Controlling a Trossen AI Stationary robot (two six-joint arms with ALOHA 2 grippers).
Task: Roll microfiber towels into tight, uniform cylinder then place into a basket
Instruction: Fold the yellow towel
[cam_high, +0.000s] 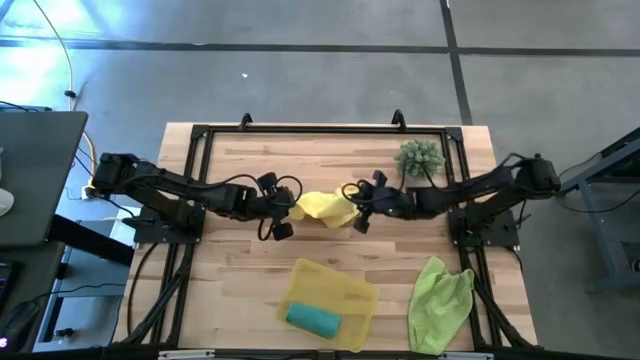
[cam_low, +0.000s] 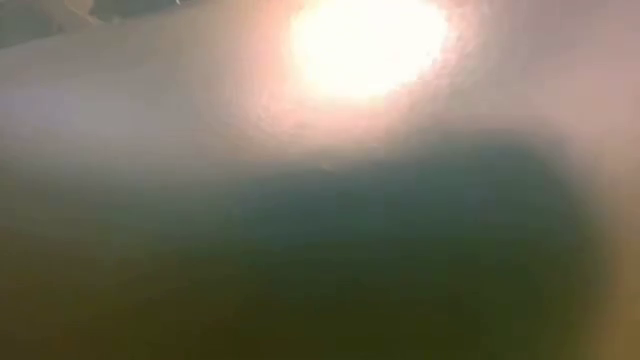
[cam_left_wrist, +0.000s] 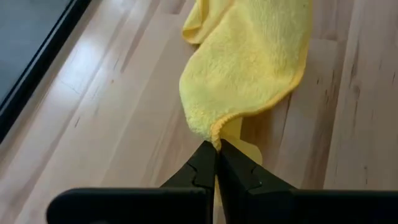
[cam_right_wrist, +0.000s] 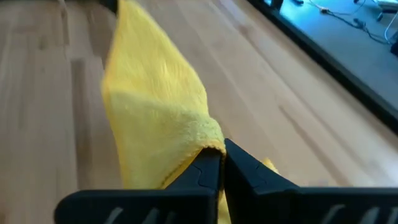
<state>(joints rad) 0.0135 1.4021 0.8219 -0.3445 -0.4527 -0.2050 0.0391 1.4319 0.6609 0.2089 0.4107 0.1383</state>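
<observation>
One towel of three, the teal towel, is already lying rolled in the basket, while the left gripper and the right gripper are pinching tight the yellow towel at mid-table, and the green towel is waiting unrolled beside the basket.

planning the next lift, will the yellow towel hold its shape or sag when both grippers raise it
Likely floppy: the yellow towel already folds and droops between the left gripper and right gripper, each pinching an edge. Its fluffy pile probably grips well, so slipping seems unlikely. It looks light and should sag in the middle.
</observation>
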